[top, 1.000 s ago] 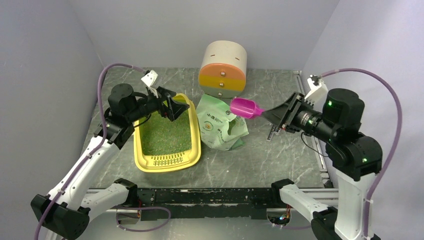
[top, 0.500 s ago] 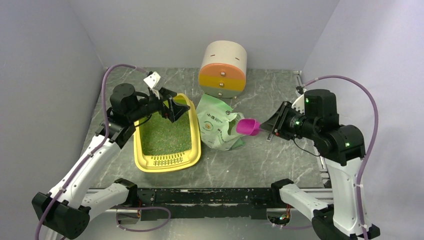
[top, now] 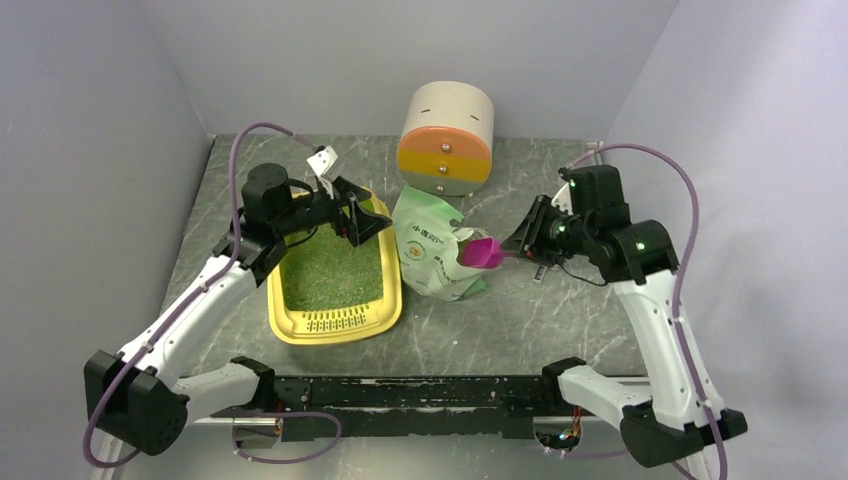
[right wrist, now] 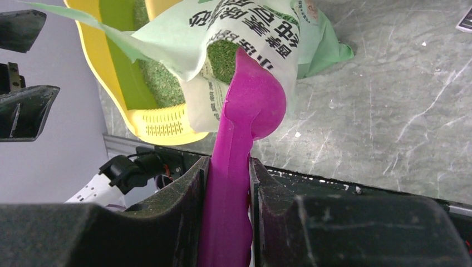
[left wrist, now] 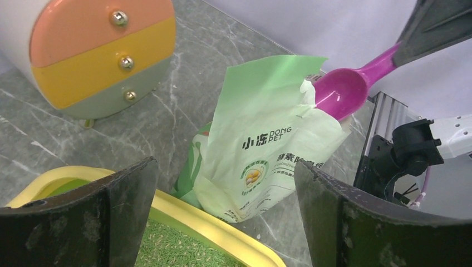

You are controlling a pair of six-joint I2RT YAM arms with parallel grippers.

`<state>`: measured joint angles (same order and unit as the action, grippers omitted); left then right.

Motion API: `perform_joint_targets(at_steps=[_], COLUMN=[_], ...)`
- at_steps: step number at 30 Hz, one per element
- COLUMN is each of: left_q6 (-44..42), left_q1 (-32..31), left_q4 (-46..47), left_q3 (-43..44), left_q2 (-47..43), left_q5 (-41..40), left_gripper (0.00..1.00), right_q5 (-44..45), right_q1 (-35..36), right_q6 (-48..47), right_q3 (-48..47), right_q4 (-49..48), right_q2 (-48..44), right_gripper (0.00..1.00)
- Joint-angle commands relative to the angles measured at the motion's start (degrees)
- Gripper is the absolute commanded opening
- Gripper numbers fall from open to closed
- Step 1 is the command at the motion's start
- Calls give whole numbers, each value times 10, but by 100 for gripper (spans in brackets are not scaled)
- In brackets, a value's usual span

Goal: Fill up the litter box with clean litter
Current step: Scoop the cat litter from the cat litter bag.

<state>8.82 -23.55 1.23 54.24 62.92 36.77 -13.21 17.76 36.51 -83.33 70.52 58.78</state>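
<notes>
The yellow litter box lies left of centre, holding a layer of greenish litter. My left gripper hovers open over the box's far right corner, and its wrist view shows the box rim and litter below it. My right gripper is shut on the handle of the magenta scoop. The scoop bowl pokes into the mouth of the pale green bag, where more litter shows inside.
The pale green bag stands slumped just right of the litter box. A round beige, orange and yellow drawer cabinet sits behind it. A metal rail runs along the table's right edge.
My right arm has swung the scoop down and to the left, from above the table into the bag's mouth. My left gripper has shifted slightly right over the box corner, still open.
</notes>
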Motion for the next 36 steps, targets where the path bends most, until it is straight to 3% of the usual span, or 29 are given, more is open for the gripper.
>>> perform_joint_targets(at_steps=[1, 9, 17, 20, 26, 32, 36], left_q6=[3, -13, -28, -38, -96, -92, -62], left_q1=[-1, -1, -1, -1, -3, -4, -5], left_q4=[54, 50, 114, 127, 26, 36, 34], left_q3=[-3, 38, 20, 25, 90, 122, 147], left_q2=[33, 100, 117, 137, 197, 234, 265], left_q5=[54, 84, 50, 118, 187, 235, 250], left_gripper=[95, 92, 89, 84, 65, 55, 63], right_q5=[-9, -18, 69, 93, 159, 138, 62], right_q1=[2, 13, 77, 105, 111, 110, 92], right_q6=[-24, -39, -27, -11, 6, 7, -13], right_q3=[18, 65, 48, 39, 15, 0, 19], right_q4=[-44, -69, -75, -76, -69, -85, -121], right_q2=[28, 61, 127, 158, 211, 258, 267], right_gripper=[0, 0, 0, 0, 0, 0, 0])
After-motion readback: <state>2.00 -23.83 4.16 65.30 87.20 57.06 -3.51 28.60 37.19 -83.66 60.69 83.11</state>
